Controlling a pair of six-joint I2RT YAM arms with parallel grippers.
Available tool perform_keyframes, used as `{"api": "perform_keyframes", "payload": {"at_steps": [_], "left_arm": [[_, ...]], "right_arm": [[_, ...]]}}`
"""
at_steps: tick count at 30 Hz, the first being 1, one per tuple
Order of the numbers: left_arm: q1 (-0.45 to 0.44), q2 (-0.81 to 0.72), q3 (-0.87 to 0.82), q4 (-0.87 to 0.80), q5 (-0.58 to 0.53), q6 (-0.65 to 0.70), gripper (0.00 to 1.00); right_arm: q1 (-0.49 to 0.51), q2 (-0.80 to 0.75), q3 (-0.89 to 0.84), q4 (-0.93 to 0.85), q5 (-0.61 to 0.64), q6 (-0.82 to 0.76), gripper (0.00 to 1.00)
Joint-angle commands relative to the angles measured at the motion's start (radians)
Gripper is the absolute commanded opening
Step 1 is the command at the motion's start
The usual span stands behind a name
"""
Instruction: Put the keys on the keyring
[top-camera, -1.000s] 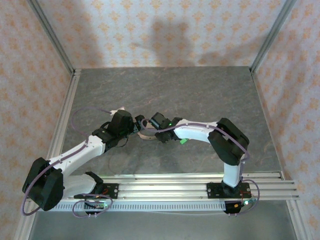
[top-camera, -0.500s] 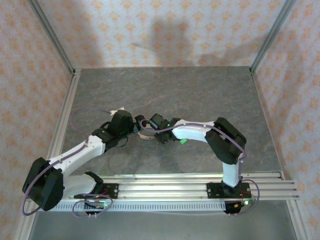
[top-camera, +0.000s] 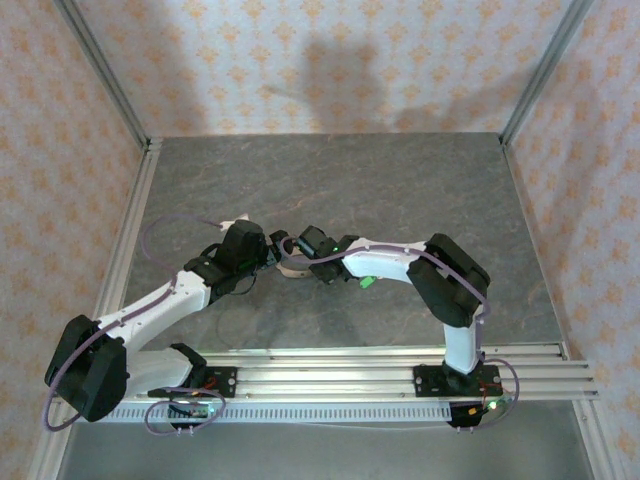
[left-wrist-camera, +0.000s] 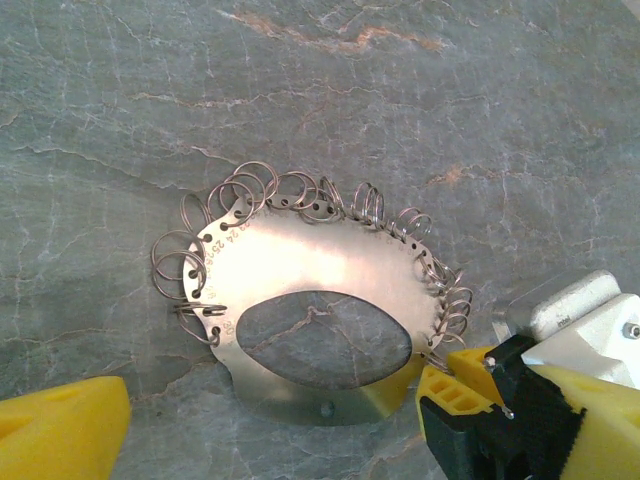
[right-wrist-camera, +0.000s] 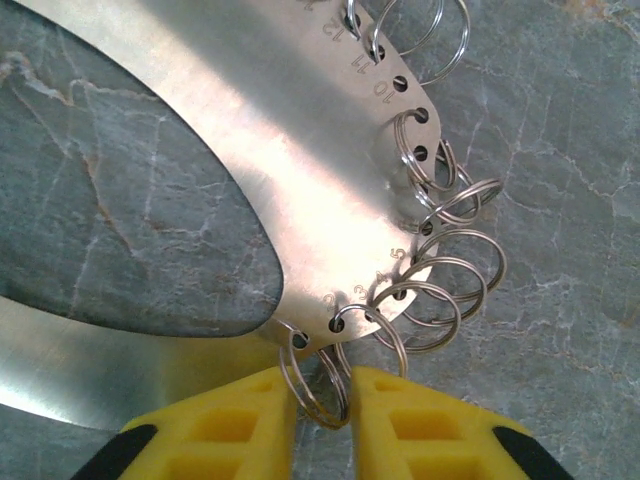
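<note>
Left gripper (top-camera: 271, 254) gapes wide, empty, with the keyring (left-wrist-camera: 300, 270) at its 12 o'clock, long axis 10-to-4. Right gripper (right-wrist-camera: 320, 400) is closing on one split ring (right-wrist-camera: 300, 375) on the keyring's rim. Key (top-camera: 366, 282) lies at 4 o'clock from it, nearer the right arm.

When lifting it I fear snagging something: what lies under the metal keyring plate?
Through the keyring's oval cutout, bare grey table shows, nothing else. Whatever lies beneath the solid metal is covered. The right gripper's jaws flank one small ring at its rim.
</note>
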Motion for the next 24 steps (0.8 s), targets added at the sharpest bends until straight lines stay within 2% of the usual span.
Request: {"api": "perform_keyframes", "payload": {"at_steps": [1,5,9,15,24], "left_arm": [[-0.006,-0.012,-0.002,-0.015,-0.017,-0.009,1.0],[-0.006,-0.013,-0.002,-0.014,-0.015,-0.01,1.0],[-0.005,-0.014,-0.004,-0.015,-0.015,-0.008,1.0],[-0.006,-0.02,-0.004,-0.015,-0.016,-0.011,1.0],[-0.006,-0.028,0.0,-0.02,-0.017,-0.015,1.0]], "right_arm": [[-0.005,0.019,0.036,-0.008,0.028,0.0,0.18],[-0.006,0.019,0.041,-0.013,0.013,-0.005,0.12],[-0.006,0.013,0.039,-0.018,-0.01,-0.005,0.0],[-0.018,-0.015,0.036,-0.025,-0.083,0.007,0.0],[-0.114,-0.104,0.033,-0.012,-0.37,0.078,0.0]]}}
